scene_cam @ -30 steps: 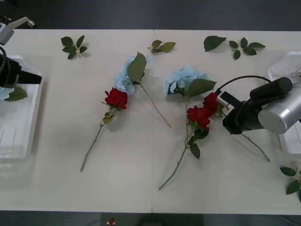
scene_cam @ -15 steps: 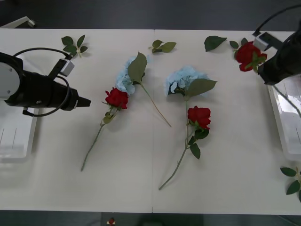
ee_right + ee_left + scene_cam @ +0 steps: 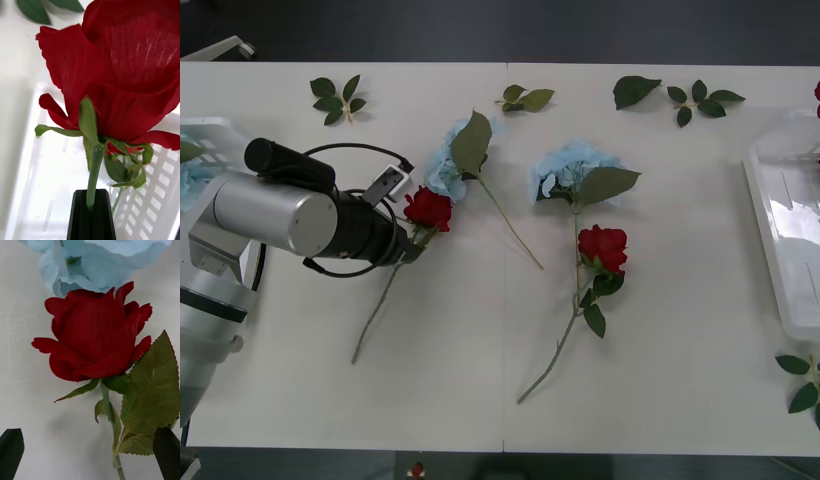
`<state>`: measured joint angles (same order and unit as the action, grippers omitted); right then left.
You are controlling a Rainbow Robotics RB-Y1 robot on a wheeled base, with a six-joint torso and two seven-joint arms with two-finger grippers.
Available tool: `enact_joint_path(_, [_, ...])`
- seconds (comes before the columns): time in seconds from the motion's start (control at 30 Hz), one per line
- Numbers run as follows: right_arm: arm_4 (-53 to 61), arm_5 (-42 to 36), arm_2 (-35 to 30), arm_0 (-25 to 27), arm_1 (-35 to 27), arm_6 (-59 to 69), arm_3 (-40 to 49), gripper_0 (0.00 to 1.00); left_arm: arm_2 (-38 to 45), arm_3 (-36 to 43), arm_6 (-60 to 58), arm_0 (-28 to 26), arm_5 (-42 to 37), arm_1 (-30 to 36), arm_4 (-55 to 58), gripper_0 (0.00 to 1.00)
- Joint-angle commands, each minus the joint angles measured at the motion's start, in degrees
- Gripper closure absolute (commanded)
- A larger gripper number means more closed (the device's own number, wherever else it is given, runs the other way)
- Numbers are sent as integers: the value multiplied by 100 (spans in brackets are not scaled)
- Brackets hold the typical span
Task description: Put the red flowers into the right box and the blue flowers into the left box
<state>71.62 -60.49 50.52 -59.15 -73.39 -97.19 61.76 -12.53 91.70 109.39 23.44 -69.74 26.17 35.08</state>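
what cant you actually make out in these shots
- Left claw tips in the front view: hidden behind the left arm's own wrist beside the left rose.
- Left box contents: covered by the left arm.
- Stem of the rose held by the right claw: hidden between the shut fingers.
- Right box: cut off by the front view's edge.

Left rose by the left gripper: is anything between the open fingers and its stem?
Yes, a leaf on one side. The left gripper is open astride the red rose stem; a green leaf lies close to one finger, and a blue flower lies beyond the bloom.
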Motion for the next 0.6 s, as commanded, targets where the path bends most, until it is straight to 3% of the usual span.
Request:
enact_joint_path(0.03, [-219, 28, -113, -44, 202, 60, -604, 100, -4, 120, -14, 20, 48, -95, -124, 0])
enact_joint_path(0.53, [-1116, 591, -113, 316, 888, 24, -2089, 100, -56, -865, 4, 108, 1006, -393, -195, 0])
enact_joint_path(0.57, [-1168, 652, -113, 369, 932, 24, -2150, 100, -74, -953, 4, 117, 1085, -411, -203, 5])
enact_joint_path(0.6, [-1203, 696, -113, 404, 958, 24, -2186, 100, -100, -1005, 4, 134, 1147, -411, -195, 19])
